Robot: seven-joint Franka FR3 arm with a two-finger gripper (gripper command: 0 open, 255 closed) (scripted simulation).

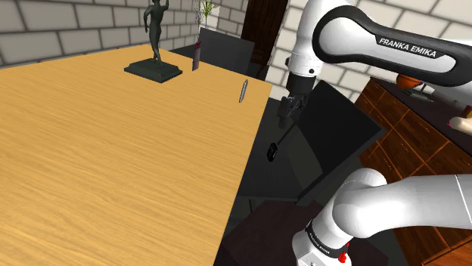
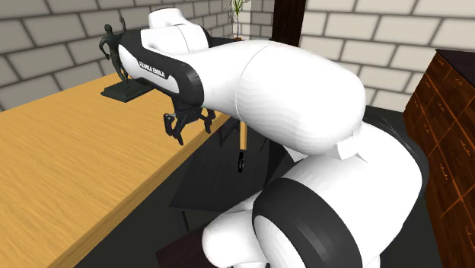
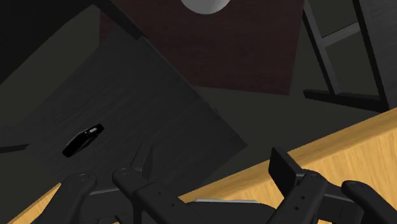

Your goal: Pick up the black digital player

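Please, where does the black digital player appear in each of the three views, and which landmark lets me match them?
Shoulder view: the black digital player is right of the middle, just past the wooden table's right edge, below the pincer.
Second exterior view: player near the middle, right of the table's edge, lower right of the pincer.
Wrist view: player on a dark surface, ahead of the open pincer.
Shared landmark: the table's long edge.

Home living rm, grey stone-block walls (image 1: 45,30), wood table (image 1: 113,166) w/ figurine (image 1: 156,34), dark wood dresser (image 2: 449,137)
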